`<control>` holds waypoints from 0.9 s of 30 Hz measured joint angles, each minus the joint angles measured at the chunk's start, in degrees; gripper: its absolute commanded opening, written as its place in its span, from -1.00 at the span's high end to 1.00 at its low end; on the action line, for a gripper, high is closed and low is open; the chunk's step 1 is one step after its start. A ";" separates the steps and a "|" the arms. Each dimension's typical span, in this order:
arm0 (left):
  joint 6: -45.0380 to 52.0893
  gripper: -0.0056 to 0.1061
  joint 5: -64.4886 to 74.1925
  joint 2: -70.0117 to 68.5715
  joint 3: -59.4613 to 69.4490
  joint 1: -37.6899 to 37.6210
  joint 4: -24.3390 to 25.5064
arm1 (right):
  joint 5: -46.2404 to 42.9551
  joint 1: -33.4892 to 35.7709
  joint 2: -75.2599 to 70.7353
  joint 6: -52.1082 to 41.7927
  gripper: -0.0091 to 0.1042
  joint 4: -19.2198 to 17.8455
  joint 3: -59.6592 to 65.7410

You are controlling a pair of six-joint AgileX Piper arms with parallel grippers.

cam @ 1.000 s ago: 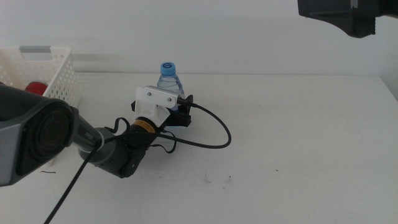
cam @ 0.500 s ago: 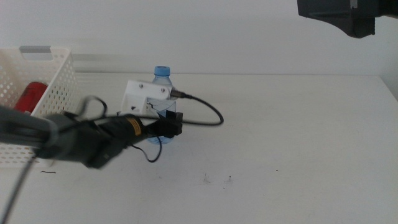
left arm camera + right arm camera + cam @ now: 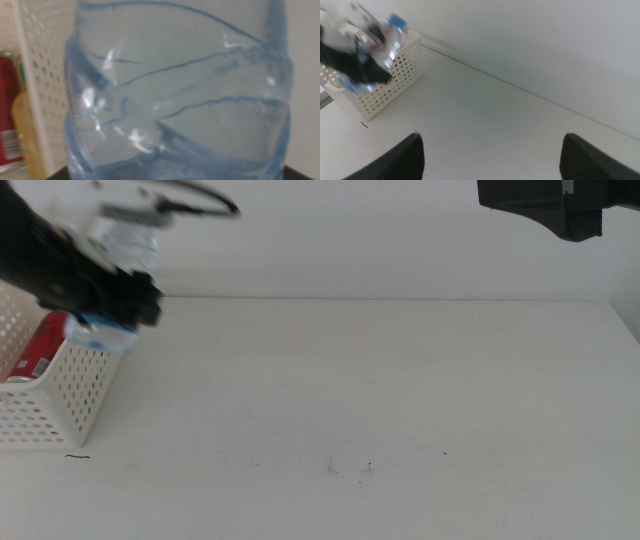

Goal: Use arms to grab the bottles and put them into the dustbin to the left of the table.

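Left pincer (image 3: 128,308) gripping water bottle (image 3: 180,90) above dustbin (image 3: 60,395)

The water bottle (image 3: 118,330) is clear with a blue cap, held off the table (image 3: 400,410) in the left gripper (image 3: 120,305), tilted, over the right edge of the dustbin (image 3: 60,395) at about ten o'clock. The dustbin is a white perforated basket standing on the table's left edge. Inside it lies the red can (image 3: 40,348), leaning against the wall, and beside it the yellowish tea bottle (image 3: 27,125) shows through the holes. The table is white and flat with a few dark specks.
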 measured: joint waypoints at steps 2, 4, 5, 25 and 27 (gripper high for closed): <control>4.30 0.93 5.60 0.54 -5.01 4.40 -3.74 | 0.00 0.00 0.00 0.00 -0.79 0.00 0.00; 6.15 0.93 8.74 1.52 -9.29 8.50 -4.80 | 0.00 0.00 0.00 0.00 -0.79 0.00 0.00; 6.87 0.93 10.10 2.31 -11.51 10.82 -5.03 | 0.00 0.00 0.00 0.00 -0.79 0.00 0.00; 14.89 0.54 15.51 26.09 -22.62 24.90 -7.34 | 0.00 0.00 0.00 0.00 -0.79 0.00 0.00; 14.89 0.24 14.64 26.97 -22.61 24.90 -6.83 | 0.00 0.00 0.00 0.00 -0.79 0.00 0.00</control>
